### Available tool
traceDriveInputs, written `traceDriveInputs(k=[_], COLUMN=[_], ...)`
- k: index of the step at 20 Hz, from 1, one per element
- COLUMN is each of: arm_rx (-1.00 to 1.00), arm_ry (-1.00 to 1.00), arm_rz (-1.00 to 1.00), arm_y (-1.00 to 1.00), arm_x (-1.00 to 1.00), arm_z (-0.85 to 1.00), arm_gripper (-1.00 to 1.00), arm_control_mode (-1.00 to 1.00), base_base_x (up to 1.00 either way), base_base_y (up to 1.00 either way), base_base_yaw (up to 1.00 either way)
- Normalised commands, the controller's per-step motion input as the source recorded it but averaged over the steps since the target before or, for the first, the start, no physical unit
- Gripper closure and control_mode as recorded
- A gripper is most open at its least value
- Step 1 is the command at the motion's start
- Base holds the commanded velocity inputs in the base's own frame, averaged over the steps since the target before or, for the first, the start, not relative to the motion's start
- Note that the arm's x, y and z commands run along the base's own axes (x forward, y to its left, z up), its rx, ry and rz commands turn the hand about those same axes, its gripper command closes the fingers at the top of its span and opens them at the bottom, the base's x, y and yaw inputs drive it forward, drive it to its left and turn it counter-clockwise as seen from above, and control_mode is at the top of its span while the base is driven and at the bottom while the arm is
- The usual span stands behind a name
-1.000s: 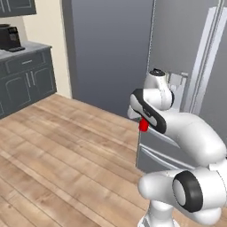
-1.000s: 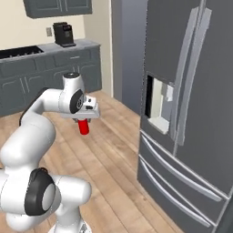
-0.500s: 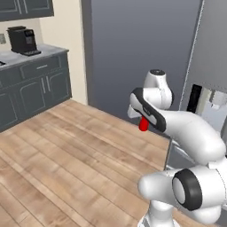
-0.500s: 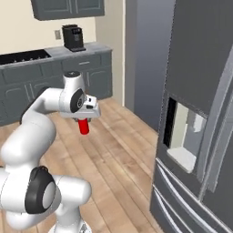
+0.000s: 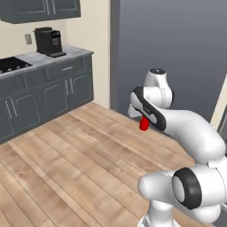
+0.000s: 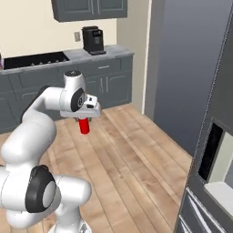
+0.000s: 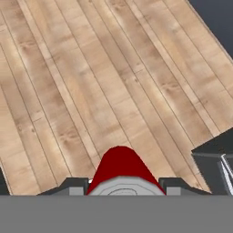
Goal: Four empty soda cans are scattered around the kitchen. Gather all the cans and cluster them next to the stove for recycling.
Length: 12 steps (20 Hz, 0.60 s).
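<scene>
Pale wooden planks form the floor point(image 5: 66, 164), the largest surface, running from the cabinets to the robot's base. A tall dark grey refrigerator point(image 6: 214, 150) stands at the right of the right base view, its dispenser recess facing the room; a broad grey panel point(image 5: 177, 53) rises behind the arm in the left base view. Along the far wall runs a bench point(image 6: 107, 52) with dark grey cabinet doors below and wall cabinets above. Set into the bench top is the stove point(image 6: 34, 59), a flat black cooktop, also visible at the left edge of the left base view point(image 5: 11, 64). A black coffee machine point(image 6: 92, 40) stands on the bench, just beside the stove and nearer the wall corner.

The white arm point(image 5: 186, 128) folds forward over the floor, well apart from the bench. The gripper point(image 6: 84, 119) points downward and is clenched on a red soda can point(image 6: 84, 126), which hangs upright beneath it, clear of the floor. In the left base view the red soda can point(image 5: 144, 124) shows just below the hand. In the hand view the can's top and red body point(image 7: 120, 170) sit between the two dark fingertips point(image 7: 75, 184), with the floor planks beyond.
</scene>
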Motion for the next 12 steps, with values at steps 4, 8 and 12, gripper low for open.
traceDriveInputs(k=[4, 8, 12], arm_rx=[0.00, 0.00, 0.00], arm_ry=[0.00, 0.00, 0.00], arm_rz=[0.00, 0.00, 0.00], arm_y=[0.00, 0.00, 0.00], arm_x=[0.00, 0.00, 0.00], arm_z=[0.00, 0.00, 0.00], arm_gripper=[1.00, 1.00, 1.00], arm_control_mode=[1.00, 1.00, 1.00], base_base_x=[0.58, 0.50, 0.44], base_base_y=[0.28, 0.28, 0.29], base_base_yaw=[0.25, 0.27, 0.29])
